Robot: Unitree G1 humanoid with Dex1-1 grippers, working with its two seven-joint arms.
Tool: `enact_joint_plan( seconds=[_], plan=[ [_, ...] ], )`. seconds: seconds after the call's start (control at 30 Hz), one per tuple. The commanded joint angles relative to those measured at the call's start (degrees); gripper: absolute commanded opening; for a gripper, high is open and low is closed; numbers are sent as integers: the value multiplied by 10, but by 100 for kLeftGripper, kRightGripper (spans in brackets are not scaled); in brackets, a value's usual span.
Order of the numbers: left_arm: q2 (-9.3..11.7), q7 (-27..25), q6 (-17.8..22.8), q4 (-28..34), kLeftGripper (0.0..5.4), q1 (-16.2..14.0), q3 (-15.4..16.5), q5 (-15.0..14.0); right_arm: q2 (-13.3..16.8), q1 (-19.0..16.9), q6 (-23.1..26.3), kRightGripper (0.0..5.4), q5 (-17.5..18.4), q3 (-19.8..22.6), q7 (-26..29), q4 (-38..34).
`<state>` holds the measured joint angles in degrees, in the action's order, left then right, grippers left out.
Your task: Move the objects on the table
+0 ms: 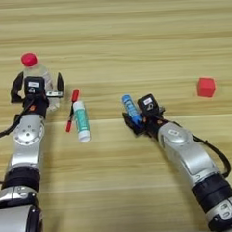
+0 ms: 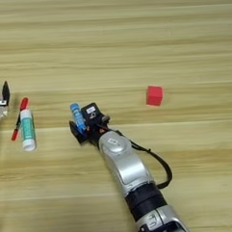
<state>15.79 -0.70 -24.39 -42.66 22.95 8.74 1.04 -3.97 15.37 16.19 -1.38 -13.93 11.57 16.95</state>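
1. Right gripper [image 1: 136,118], nearest item of note, sits mid-surface toward the near edge, closing around the blue-and-white glue stick [image 1: 130,106]. The stick pokes out past the fingers, its blue end toward the far edge. Risk: the hold looks likely to be low on the body, so a quick swing could let it pivot or slip out.

2. Green-and-white glue stick [image 1: 81,121] lies flat toward the left edge, long axis running near-to-far. The thin red pen [image 1: 72,110] lies just beside it on its left, slightly slanted; whether they touch I cannot tell. Risk: both are round and would roll if nudged, and a grasp on one could drag the other.

3. Left gripper [image 1: 37,89], fingers spread wide, straddles the small clear plastic bottle with red cap [image 1: 35,74] near the left edge, jaws on either side of its lower body. No contact is evident. Risk: the bottle stands upright and looks light; an off-centre closure, or one finger arriving first, could tip it toward the pen and glue stick.

4. Small red cube [image 1: 206,87] sits alone toward the right edge, well apart from everything. Low risk where it rests.

5. Surface [image 1: 133,40] beyond is bare wood to the far edge. Judgement: the bottle grasp is the likeliest failure point.
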Motion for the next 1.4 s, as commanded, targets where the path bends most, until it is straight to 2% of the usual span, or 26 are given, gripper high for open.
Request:
enact_joint_plan(
  seconds=[0.03, 0.3, 0.63, 0.87, 1.4],
  plan=[
    [-1, 2, 0, 7, 540, 6, -2, 1, -8, -18, 34, 338, 5, 3, -2, 23],
    [-2, 4, 0, 10, 540, 4, -2, 2, -8, -18, 34, 252, 4, 11, -9, 22],
    [-2, 4, 0, 10, 540, 4, -2, 2, -3, -14, 32, 146, 2, 42, -51, 16],
    [-2, 4, 0, 9, 540, 4, -2, 2, 3, -14, 30, 141, -2, 65, -81, 14],
    [-2, 5, -1, 8, 540, 5, -2, 2, 11, -20, 29, 141, -4, 87, -110, 18]
  ],
)
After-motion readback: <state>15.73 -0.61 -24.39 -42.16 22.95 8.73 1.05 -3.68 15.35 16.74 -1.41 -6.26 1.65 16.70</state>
